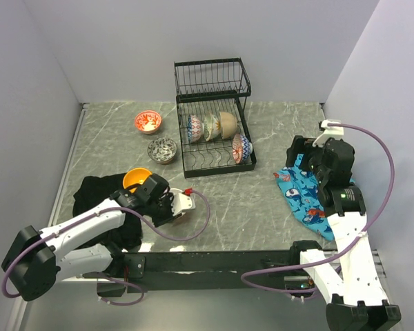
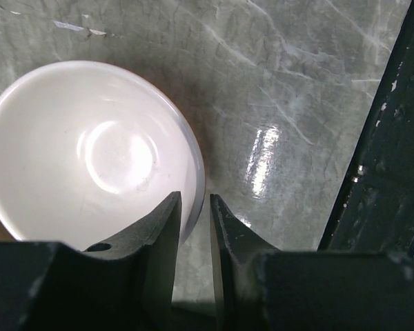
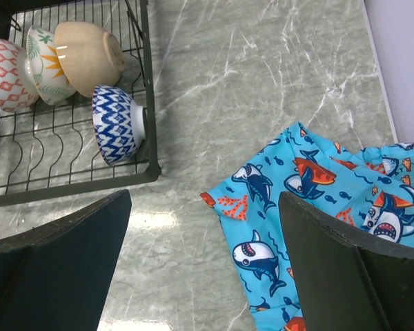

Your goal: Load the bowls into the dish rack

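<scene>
A white bowl point(image 2: 90, 152) sits on the table near the front left, also visible from above point(image 1: 185, 201). My left gripper point(image 2: 196, 198) stands over its right rim with one finger inside and one outside. The jaws are narrow, and a thin slit of table shows beside the outer finger. The black wire dish rack point(image 1: 214, 165) at the back holds several bowls on edge, among them a beige bowl point(image 3: 90, 55) and a blue zigzag bowl point(image 3: 117, 124). An orange bowl point(image 1: 136, 178), a red patterned bowl point(image 1: 148, 122) and a dark patterned bowl point(image 1: 163, 149) lie left of the rack. My right gripper point(image 3: 205, 196) hangs wide open and empty.
A black cloth point(image 1: 100, 193) lies under the left arm beside the orange bowl. A blue shark-print cloth point(image 3: 317, 207) lies at the right, partly under my right gripper. Walls close in the table on the left, back and right.
</scene>
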You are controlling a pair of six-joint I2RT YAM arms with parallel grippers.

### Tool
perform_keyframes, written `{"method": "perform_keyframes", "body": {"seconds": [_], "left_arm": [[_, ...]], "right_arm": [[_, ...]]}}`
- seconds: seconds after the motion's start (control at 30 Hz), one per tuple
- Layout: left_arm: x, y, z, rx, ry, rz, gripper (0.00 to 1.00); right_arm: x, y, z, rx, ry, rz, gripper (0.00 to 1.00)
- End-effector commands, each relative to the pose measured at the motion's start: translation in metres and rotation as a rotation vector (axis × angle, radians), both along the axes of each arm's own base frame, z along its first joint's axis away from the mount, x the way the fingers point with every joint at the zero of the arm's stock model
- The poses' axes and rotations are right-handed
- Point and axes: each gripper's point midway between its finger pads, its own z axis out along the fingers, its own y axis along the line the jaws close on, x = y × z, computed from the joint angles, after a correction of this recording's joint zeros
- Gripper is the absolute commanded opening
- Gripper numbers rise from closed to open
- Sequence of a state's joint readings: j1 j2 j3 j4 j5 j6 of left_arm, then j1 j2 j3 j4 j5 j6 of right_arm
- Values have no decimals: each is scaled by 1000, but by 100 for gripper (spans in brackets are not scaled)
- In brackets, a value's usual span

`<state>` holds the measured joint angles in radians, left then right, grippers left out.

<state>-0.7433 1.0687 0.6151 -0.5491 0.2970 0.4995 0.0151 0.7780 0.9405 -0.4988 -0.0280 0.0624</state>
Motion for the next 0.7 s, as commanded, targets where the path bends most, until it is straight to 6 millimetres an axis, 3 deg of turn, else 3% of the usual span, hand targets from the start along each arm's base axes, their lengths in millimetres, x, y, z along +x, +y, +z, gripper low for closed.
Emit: {"method": "perform_keyframes", "body": {"seconds": [0.0, 0.23, 0.37, 0.47, 0.57, 0.6, 0.63, 0.67], "left_arm": [[3, -5, -3, -14, -14, -6, 28], [-1, -6, -8, -13, -4, -32, 12], [-4, -7, 1, -20, 0, -53, 2], [-7, -6, 14, -19, 6, -68, 1], [-11, -12, 50, -50, 30, -81, 1], [-6, -22, 80, -97, 2, -101, 1], [-12, -17, 88, -76, 23, -123, 1], [-6, -26, 120, -125, -22, -145, 1]], "right_arm": [[7, 0, 11, 14, -49, -3, 95], [8, 0, 9, 16, -46, -7, 95], [8, -2, 10, 12, -45, -12, 95], [9, -1, 11, 11, -43, -10, 95], [10, 0, 13, 17, -38, -6, 95], [12, 0, 15, 16, -40, -5, 95], [12, 0, 16, 14, -37, -1, 95], [14, 0, 15, 13, -34, -2, 95]]}}
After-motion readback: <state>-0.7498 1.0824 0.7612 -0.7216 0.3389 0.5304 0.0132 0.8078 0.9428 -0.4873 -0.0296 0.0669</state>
